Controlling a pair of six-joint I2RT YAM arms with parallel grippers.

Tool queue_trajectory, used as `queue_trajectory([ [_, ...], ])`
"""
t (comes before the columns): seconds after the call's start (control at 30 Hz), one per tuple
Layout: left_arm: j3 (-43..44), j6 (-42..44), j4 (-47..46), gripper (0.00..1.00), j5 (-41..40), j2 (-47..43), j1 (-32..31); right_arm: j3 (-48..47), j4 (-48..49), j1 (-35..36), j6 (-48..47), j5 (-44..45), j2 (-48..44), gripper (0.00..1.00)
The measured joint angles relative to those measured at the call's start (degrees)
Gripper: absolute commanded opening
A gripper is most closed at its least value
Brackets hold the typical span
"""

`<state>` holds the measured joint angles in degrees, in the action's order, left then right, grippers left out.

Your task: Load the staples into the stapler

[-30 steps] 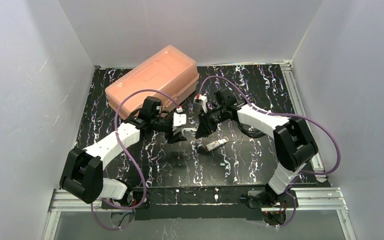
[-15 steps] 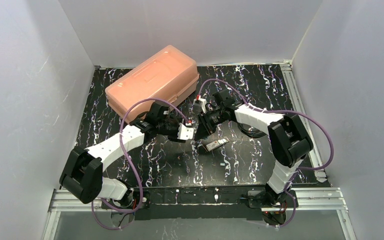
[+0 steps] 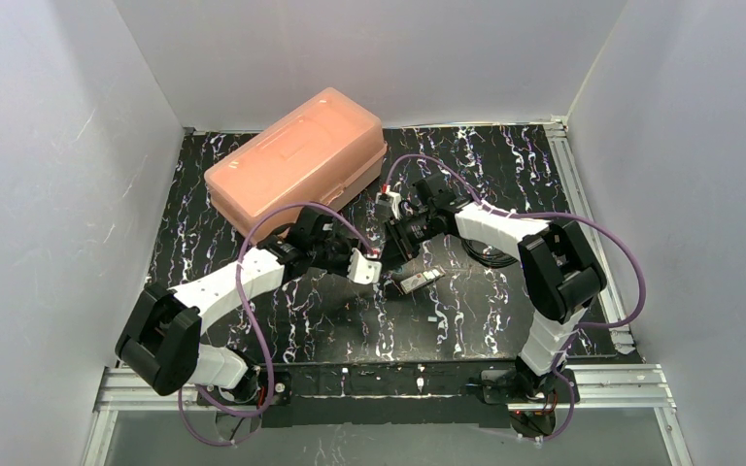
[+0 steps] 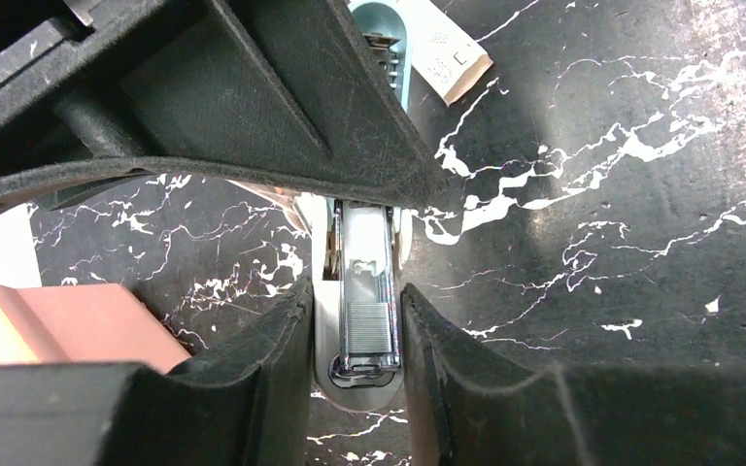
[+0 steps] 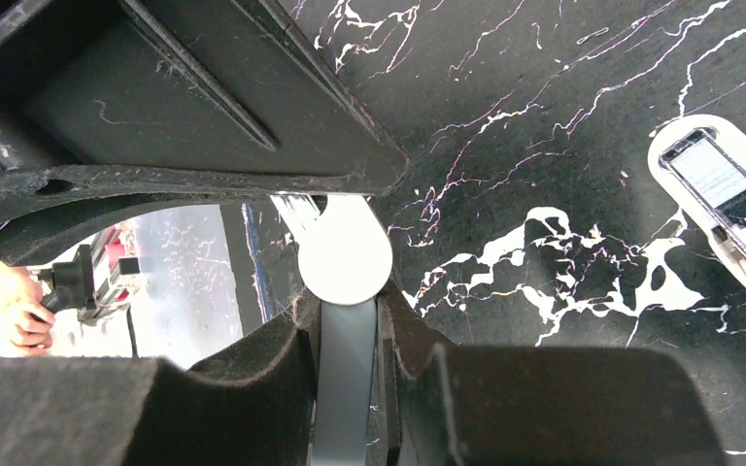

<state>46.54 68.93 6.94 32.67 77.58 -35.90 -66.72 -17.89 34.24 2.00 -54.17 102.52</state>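
Left jaws have dropped onto the stapler (image 4: 367,320), pinching it; right jaws clamp a white-tipped grey-blue piece (image 5: 347,262)

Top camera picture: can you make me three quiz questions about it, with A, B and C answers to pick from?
1. Where is the stapler?
A. on the front metal rail
B. held above the black marbled table
C. leaning against the back wall

2. What colour is the big plastic box?
A. green
B. blue
C. peach-orange

3. How is that box's lid?
A. shut
B. wide open
C. taken off

Answers:
1. B, the stapler is held above the table's dark top.
2. C, the whole box looks peach-orange.
3. A, the lid sits flat on the box with no gap showing.
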Motion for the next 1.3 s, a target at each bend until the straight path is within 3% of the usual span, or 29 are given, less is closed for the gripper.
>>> queue_trajectory([
  [0.07,0.00,-0.20,-0.24,0.00,-0.50,0.00,-0.31,0.00,0.02,-0.07,0.00,-0.02,0.00,0.18],
  [0.4,-3.39,-11.45,-4.04,0.00,0.39,0.02,-0.98,-1.33,-4.63,-2.34,-6.51,0.46,-0.55,0.68],
  [0.53,-5.42,-20.39,-7.41,0.00,2.60,0.59,-0.98,-2.56,-7.32,-4.61,-10.23,0.63,-2.99,0.75],
  [1.0,-9.14,-46.73,-22.51,0.00,3.37,8.52,-2.16,-2.27,-19.45,-10.12,-28.04,0.92,-10.56,0.83],
  [1.3,-10.62,-55.58,-27.96,0.00,3.72,12.96,-2.73,5.66,-16.59,-10.12,-33.35,2.43,-17.38,0.81],
])
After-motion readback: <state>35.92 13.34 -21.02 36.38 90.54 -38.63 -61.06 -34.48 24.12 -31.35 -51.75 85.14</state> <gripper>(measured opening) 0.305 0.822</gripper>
